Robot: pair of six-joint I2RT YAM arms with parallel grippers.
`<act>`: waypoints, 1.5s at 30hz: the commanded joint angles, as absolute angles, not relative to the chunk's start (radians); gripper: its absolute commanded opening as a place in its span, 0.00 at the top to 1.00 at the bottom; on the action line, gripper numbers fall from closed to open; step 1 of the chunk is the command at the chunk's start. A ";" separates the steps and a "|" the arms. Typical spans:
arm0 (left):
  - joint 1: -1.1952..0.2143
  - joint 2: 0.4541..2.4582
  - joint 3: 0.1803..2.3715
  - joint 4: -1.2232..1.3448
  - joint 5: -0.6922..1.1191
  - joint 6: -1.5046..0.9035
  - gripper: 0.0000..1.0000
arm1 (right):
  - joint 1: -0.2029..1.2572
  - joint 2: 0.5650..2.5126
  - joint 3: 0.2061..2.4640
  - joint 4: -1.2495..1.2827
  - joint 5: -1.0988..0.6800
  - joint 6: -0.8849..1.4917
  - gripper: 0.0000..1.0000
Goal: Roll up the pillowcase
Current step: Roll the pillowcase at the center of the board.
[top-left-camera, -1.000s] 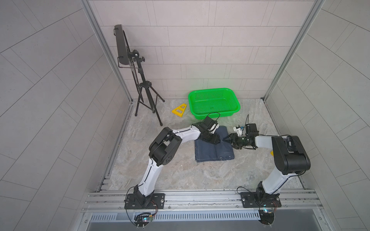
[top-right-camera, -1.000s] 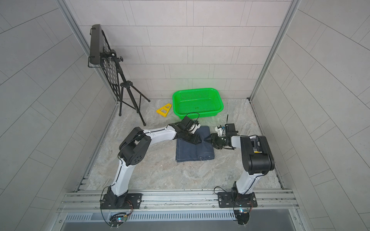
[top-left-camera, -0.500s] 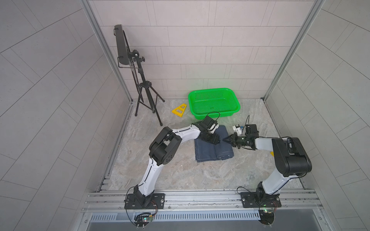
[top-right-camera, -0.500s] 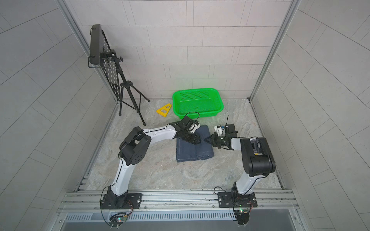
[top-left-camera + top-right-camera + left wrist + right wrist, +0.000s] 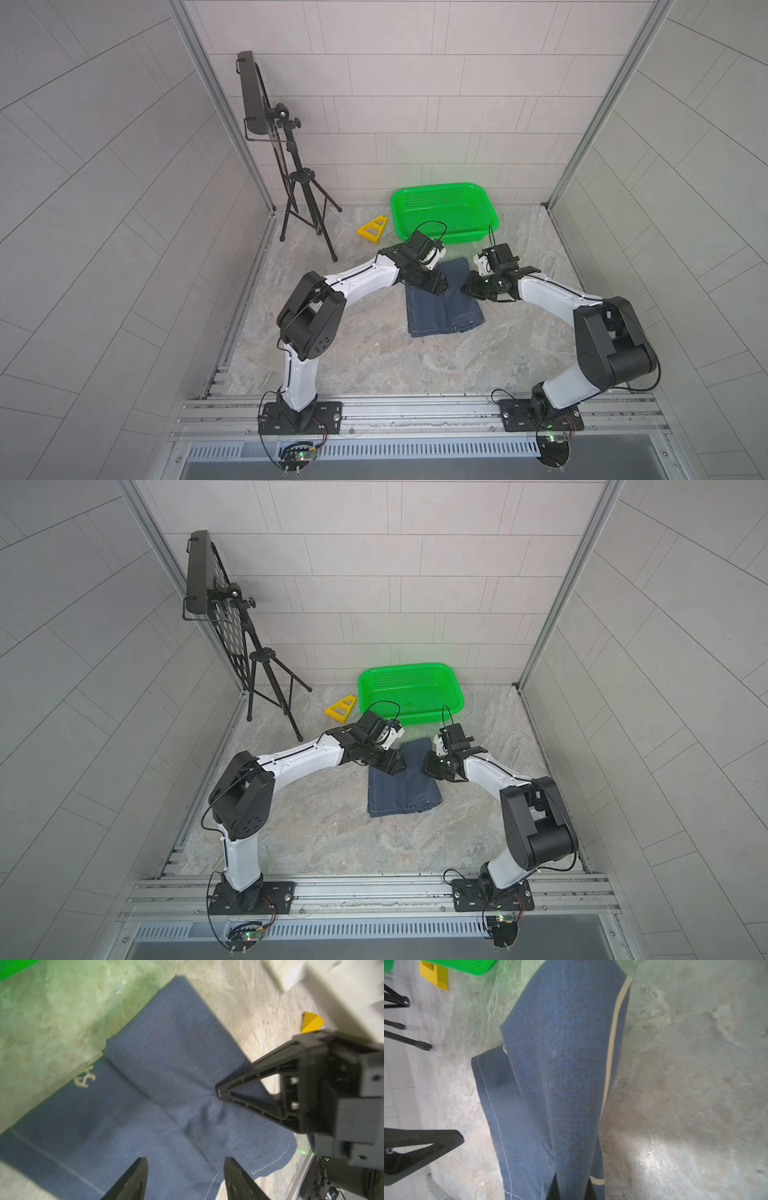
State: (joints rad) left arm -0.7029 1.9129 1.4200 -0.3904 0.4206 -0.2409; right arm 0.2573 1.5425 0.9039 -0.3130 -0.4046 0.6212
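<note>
The pillowcase (image 5: 444,309) lies folded on the marble table, dark navy with white stitching, in both top views (image 5: 401,789). My left gripper (image 5: 441,286) hovers over its far left part. In the left wrist view this gripper (image 5: 186,1164) stands open just above the cloth (image 5: 166,1064), with nothing between its fingers. My right gripper (image 5: 466,287) reaches in from the right edge. In the right wrist view it (image 5: 572,1188) is shut on a raised fold of the pillowcase (image 5: 566,1064). The cloth puckers toward its tip in the left wrist view.
A green basket (image 5: 444,212) stands behind the cloth at the back. A yellow triangular piece (image 5: 372,228) lies to its left. A black tripod with a panel (image 5: 299,199) stands at the back left. Tiled walls enclose the table on three sides.
My right gripper has shut on the cloth's right edge and pushed slightly inward. My left gripper has opened wider over the cloth.
</note>
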 commanded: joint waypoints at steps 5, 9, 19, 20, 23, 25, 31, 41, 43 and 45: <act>-0.624 1.802 1.261 -0.414 0.377 -0.214 0.34 | 0.418 1.557 1.030 -0.576 0.042 0.587 0.97; -0.576 1.742 1.176 -0.392 0.372 -0.227 0.34 | 0.514 1.599 1.115 -0.675 0.193 0.614 0.95; -0.496 1.658 1.054 -0.374 0.385 -0.220 0.34 | 0.667 1.757 1.277 -0.855 0.405 0.644 0.83; -0.492 1.650 1.042 -0.373 0.383 -0.221 0.34 | 0.682 1.770 1.295 -0.864 0.409 0.645 0.79; -0.480 1.625 1.011 -0.365 0.384 -0.221 0.34 | 0.718 1.799 1.338 -0.880 0.403 0.638 0.68; -0.472 1.609 0.993 -0.362 0.384 -0.221 0.34 | 0.738 1.817 1.359 -0.891 0.398 0.631 0.62; -0.448 1.560 0.948 -0.362 0.387 -0.224 0.34 | 0.767 1.850 1.397 -0.879 0.285 0.626 0.56; -0.437 1.494 0.865 -0.341 0.410 -0.260 0.34 | 0.764 1.897 1.387 -0.648 -0.063 0.660 0.57; -0.437 1.484 0.853 -0.336 0.416 -0.270 0.34 | 0.764 1.908 1.375 -0.619 -0.115 0.666 0.57; -0.439 1.477 0.849 -0.330 0.421 -0.279 0.34 | 0.757 1.917 1.367 -0.603 -0.170 0.670 0.56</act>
State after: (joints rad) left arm -0.4423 1.5059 0.8616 -0.3485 0.4049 -0.2592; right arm 0.7624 1.9015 1.3823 -0.6521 -0.0593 0.6498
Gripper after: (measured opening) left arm 0.660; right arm 0.436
